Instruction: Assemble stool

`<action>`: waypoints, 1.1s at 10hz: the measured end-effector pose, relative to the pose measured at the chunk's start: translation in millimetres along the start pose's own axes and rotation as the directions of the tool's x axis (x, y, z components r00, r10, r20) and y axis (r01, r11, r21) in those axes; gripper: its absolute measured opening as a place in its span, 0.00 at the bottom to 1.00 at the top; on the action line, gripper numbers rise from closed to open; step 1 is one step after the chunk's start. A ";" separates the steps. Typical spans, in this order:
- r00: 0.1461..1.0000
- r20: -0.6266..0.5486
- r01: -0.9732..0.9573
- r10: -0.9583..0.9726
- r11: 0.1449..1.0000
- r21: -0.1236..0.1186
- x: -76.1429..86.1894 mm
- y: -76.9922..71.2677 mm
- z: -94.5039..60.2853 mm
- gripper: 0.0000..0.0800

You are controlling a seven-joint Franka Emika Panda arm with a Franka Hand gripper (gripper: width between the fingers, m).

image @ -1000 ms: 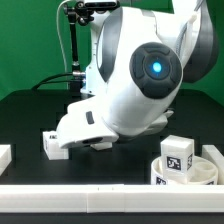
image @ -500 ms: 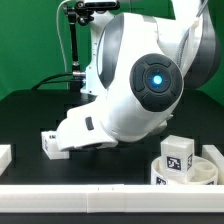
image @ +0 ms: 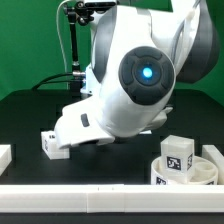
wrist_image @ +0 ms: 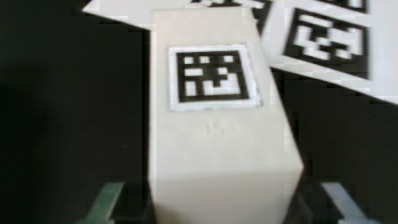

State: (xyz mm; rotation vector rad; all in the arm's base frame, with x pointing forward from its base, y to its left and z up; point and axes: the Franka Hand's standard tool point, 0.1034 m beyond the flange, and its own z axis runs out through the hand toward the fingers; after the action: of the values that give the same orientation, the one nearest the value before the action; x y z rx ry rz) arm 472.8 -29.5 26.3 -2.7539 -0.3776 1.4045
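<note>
A white blocky stool leg point(wrist_image: 217, 120) with a black-and-white tag lies between my gripper's point(wrist_image: 222, 205) fingers point(wrist_image: 111, 200). The jaws have closed on the leg, so the gripper is holding it. In the exterior view this leg point(image: 50, 143) is hidden behind the arm's white hand point(image: 80, 128). The round white seat point(image: 200, 172) sits at the exterior view's lower right. A second tagged leg point(image: 178, 152) stands at it.
The marker board point(wrist_image: 329, 40) lies just beyond the leg in the wrist view. Plain white bars run along the table's front edge point(image: 100, 195) and at the left edge point(image: 4, 155). The bulky arm point(image: 140, 80) hides the table's middle.
The arm's upper body has swung toward the exterior view's left. The hand has stayed over the leg, and the leg has moved a little with it.
</note>
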 end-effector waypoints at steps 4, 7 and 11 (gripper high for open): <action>0.996 -0.073 -0.045 0.049 0.997 0.062 -8.5 -11.9 -58.8 0.42; 0.993 -0.106 -0.047 0.052 0.997 0.055 -3.0 -9.2 -59.8 0.42; 0.949 -0.267 -0.118 0.168 0.974 0.194 8.8 -30.9 -86.1 0.42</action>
State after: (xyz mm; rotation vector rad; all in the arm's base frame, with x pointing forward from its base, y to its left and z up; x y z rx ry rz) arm 540.5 9.8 74.5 -2.8220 -0.0397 0.9875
